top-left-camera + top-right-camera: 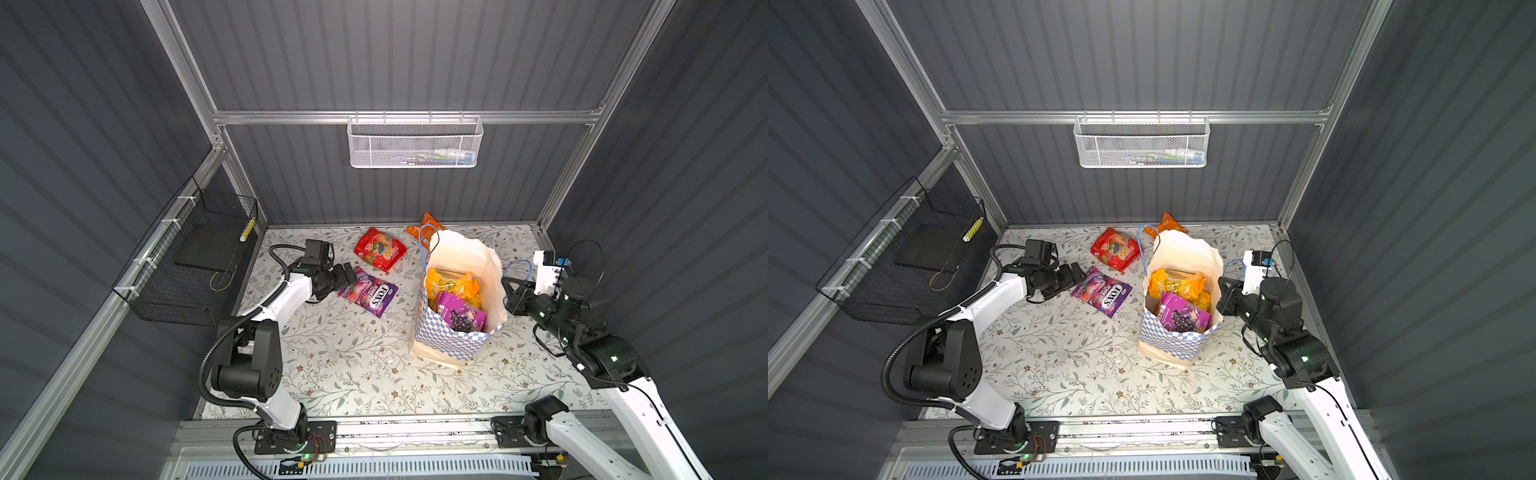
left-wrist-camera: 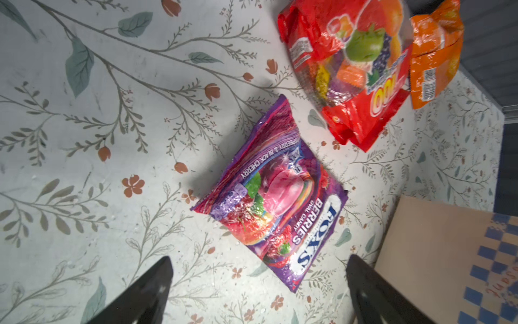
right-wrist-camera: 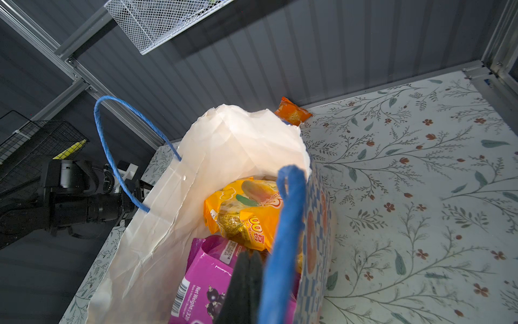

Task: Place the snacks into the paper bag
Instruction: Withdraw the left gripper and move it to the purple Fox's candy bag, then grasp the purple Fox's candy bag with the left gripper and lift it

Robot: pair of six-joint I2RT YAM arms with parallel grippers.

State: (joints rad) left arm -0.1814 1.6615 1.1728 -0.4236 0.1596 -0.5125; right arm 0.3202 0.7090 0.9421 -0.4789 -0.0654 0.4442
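Packet (image 2: 269, 202), glossy purple-pink FOX'S plastic, lies just ahead of splayed left gripper (image 2: 259, 258): likely light, slippery, best pinched at a sealed edge; right gripper (image 3: 246, 269) clenched at rim of white checkered paper bag (image 3: 210, 157).

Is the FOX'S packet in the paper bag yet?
Out: the FOX'S packet lies flat on the table beside the paper bag, before the open left gripper.

Bare table (image 1: 353, 365) lies around the FOX'S packet (image 1: 370, 297); the paper bag (image 1: 453, 332) stands nearby.

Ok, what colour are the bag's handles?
Blue, a twisted cord. The handles show best in the right wrist view.
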